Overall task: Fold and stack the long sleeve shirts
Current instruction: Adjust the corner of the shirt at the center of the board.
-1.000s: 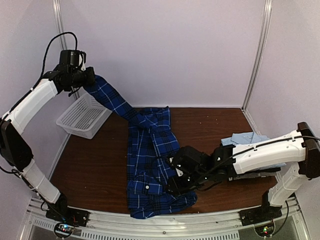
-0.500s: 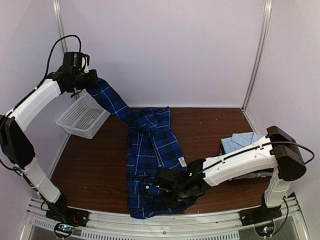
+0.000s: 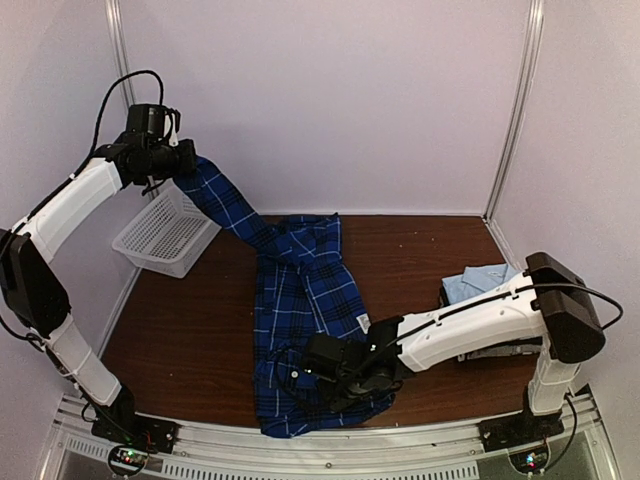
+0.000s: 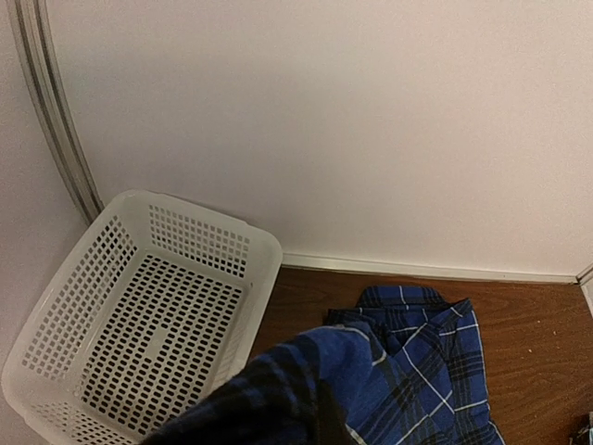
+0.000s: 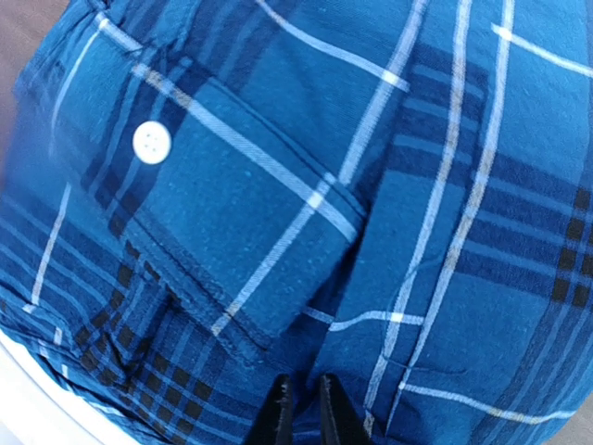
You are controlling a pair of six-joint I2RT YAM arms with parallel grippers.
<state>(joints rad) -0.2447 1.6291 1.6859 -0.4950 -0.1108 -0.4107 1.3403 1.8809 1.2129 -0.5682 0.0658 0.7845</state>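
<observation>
Holding a plaid shirt (image 3: 300, 290) up by its sleeve.
Clamping the sleeve at 10 o'clock in the left gripper (image 3: 185, 158); pressing the nearly closed right gripper (image 5: 301, 413) into cloth at 6 o'clock.

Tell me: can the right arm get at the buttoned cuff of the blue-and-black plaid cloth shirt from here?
Probably yes. The right fingers are down at the blue-and-black plaid cloth shirt, and the buttoned cuff lies just ahead of them, on top, with nothing covering it.

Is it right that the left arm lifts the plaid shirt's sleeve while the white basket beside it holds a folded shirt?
No: the white basket is empty, as the left wrist view shows. The left gripper does lift the plaid shirt's sleeve.
</observation>
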